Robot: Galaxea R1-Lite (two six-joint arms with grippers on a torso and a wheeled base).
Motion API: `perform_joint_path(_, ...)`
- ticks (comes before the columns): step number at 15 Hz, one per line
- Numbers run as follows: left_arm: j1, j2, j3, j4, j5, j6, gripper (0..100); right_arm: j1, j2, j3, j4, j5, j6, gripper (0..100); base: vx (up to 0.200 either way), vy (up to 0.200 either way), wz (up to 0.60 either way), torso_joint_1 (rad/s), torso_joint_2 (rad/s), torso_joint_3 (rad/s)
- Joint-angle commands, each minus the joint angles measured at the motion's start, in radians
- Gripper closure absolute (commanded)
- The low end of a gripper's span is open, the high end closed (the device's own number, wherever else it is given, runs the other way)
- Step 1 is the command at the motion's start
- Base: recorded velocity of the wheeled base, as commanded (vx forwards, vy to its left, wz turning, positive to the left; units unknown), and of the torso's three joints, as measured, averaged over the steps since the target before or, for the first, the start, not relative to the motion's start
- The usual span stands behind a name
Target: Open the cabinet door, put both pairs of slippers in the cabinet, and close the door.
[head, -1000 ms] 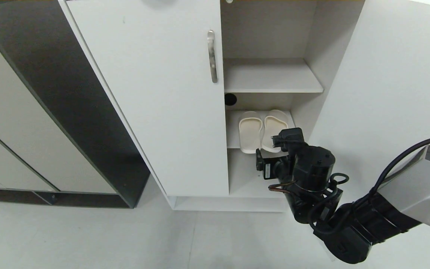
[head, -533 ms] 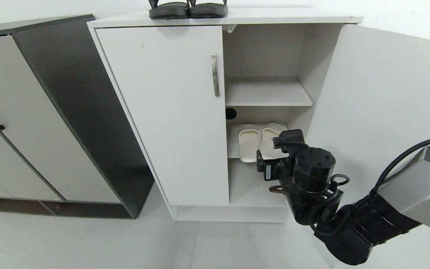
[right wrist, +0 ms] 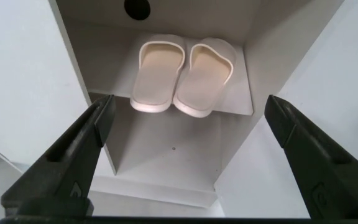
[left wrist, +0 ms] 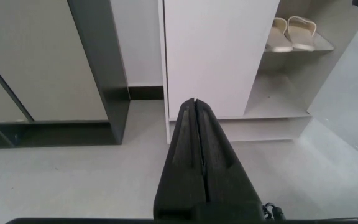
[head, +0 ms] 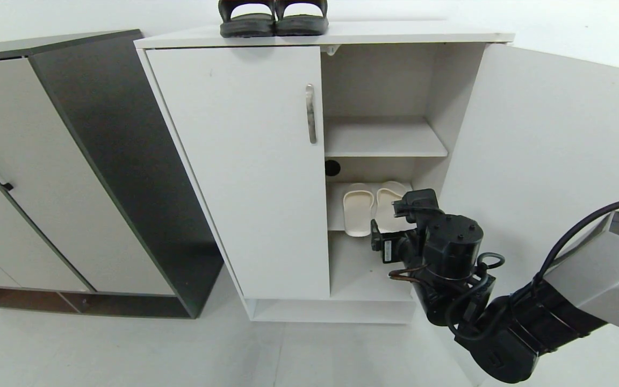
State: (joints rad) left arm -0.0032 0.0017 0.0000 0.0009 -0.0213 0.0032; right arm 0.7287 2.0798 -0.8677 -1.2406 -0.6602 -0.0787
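Note:
A white cabinet point(head: 245, 161) stands with its right door point(head: 546, 161) swung open and its left door shut. A cream pair of slippers point(head: 371, 207) point(right wrist: 182, 74) point(left wrist: 293, 33) lies side by side on the middle shelf. On the cabinet's top sits a black pair of slippers point(head: 273, 17). My right gripper point(head: 394, 217) point(right wrist: 185, 155) hangs open and empty in front of the open compartment, just short of the cream pair and slightly below it. My left gripper point(left wrist: 194, 109) is shut on nothing, low above the floor, well back from the cabinet.
A dark grey cabinet point(head: 100, 161) with pale doors stands a little way off the white one's left side. The upper shelf point(head: 382, 140) and the bottom compartment point(head: 360, 269) are bare. Open floor point(head: 180, 349) lies in front.
The whole head view has shifted, so the camera moved: the cabinet's top and the black slippers have come into view. The slippers and the right gripper keep their places.

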Motion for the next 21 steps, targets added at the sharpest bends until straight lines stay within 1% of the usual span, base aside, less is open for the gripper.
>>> perform_joint_path(1, 0.0, 0.001, 0.0, -0.001, 0.0, -0.002, 100, -0.009, 0.011, -0.002, 0.0, 0.001, -0.001, 0, 0.0, 0.0, 0.0, 0.0, 0.0, 0.0)
perform_joint_path(6, 0.0, 0.001, 0.0, -0.001, 0.0, -0.002, 100, -0.011, 0.016, -0.002, -0.002, 0.007, -0.001, 0, 0.0, 0.0, 0.0, 0.0, 0.0, 0.0)
perform_joint_path(15, 0.0, 0.001, 0.0, -0.001, 0.0, -0.002, 100, -0.02, 0.017, 0.01, 0.0, 0.011, -0.003, 0, 0.0, 0.2, 0.0, 0.006, 0.0, 0.005)
perform_joint_path(21, 0.0, 0.001, 0.0, -0.001, 0.0, -0.002, 100, -0.032, 0.014, 0.047, -0.016, 0.082, -0.015, 0, 0.0, 0.2, 0.0, 0.001, 0.0, 0.002)
